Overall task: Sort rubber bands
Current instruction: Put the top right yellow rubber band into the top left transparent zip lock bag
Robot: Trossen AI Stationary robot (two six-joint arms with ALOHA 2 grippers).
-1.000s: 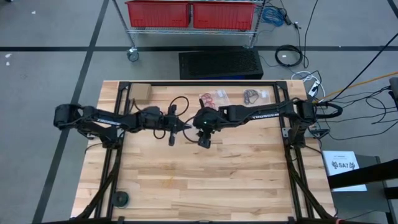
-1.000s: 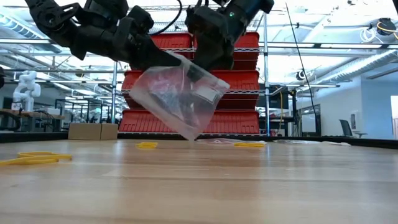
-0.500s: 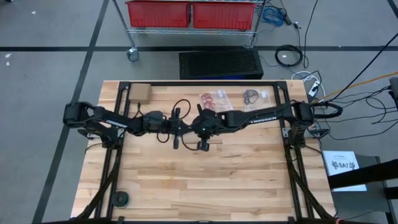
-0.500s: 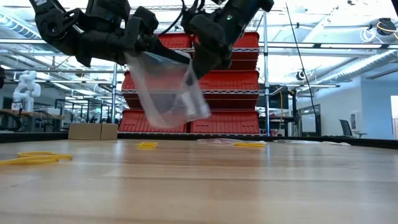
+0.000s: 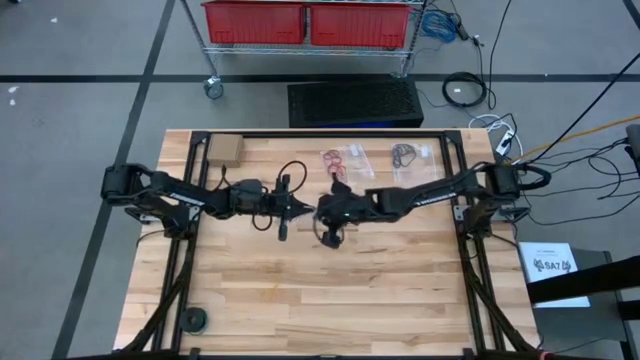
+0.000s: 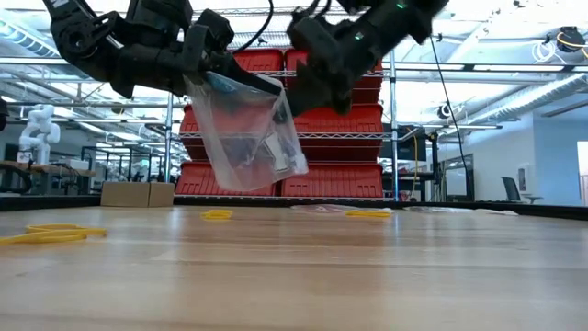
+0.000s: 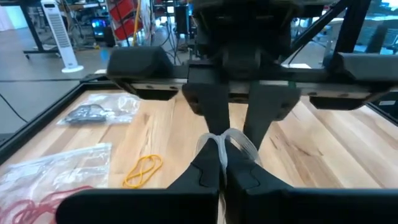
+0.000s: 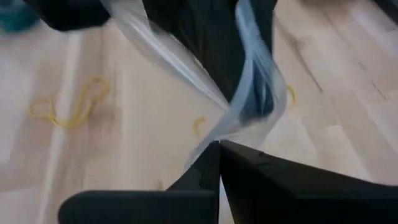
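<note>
My right gripper (image 6: pixel 292 92) has just pinched its fingers onto the clear bag (image 6: pixel 246 138), which my left gripper (image 6: pixel 209 75) already clamps above the desk (image 6: pixel 294 276). Rubber bands (image 6: pixel 55 234) still lie loose, so bagging can begin.

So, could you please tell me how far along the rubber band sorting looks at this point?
Done: red bands sit in one bag and dark bands in another bag at the table's far edge. In hand: the left pincer and right pincer, both shut, hold a clear bag aloft. Left: the yellow bands loose on the table.
</note>
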